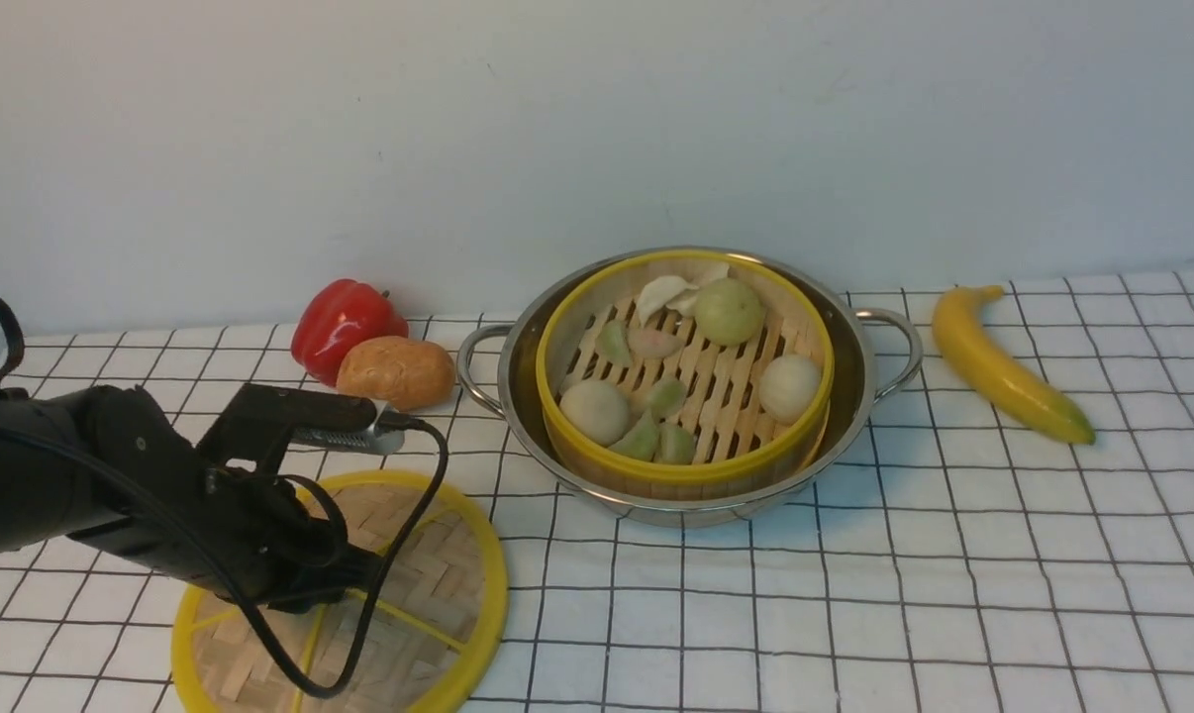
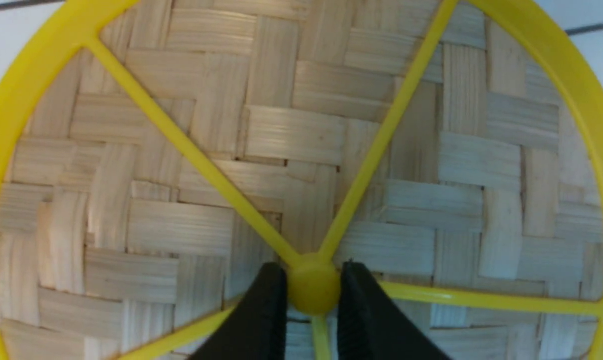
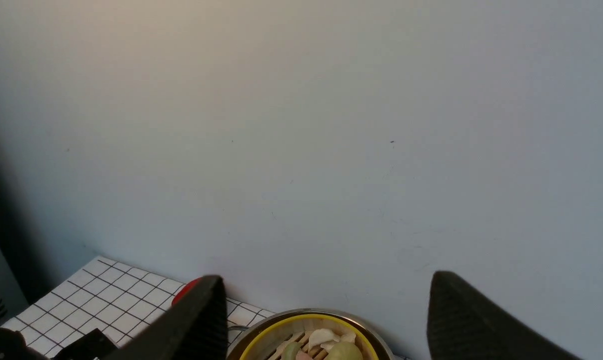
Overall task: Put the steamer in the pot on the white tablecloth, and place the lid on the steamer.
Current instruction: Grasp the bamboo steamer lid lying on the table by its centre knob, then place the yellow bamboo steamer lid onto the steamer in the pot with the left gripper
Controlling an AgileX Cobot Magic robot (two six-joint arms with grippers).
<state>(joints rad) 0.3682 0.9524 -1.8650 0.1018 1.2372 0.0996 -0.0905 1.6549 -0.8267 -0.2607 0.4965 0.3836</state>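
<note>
One steamer (image 1: 684,467) in one pot (image 1: 857,396) at centre, one lid (image 1: 458,584) lower left, left gripper (image 2: 313,274) pinched on its knob (image 2: 314,295), right gripper (image 3: 326,278) spread wide, empty, one banana (image 1: 1003,368) right.

Lab-style mock kitchen bench, bare pale wall (image 1: 597,119), white tablecloth (image 1: 953,594) with black grid, glossy food props laid out (red pepper (image 1: 340,317), banana (image 1: 1003,361)), black robot arm (image 1: 112,485) with loose cable at the left.
</note>
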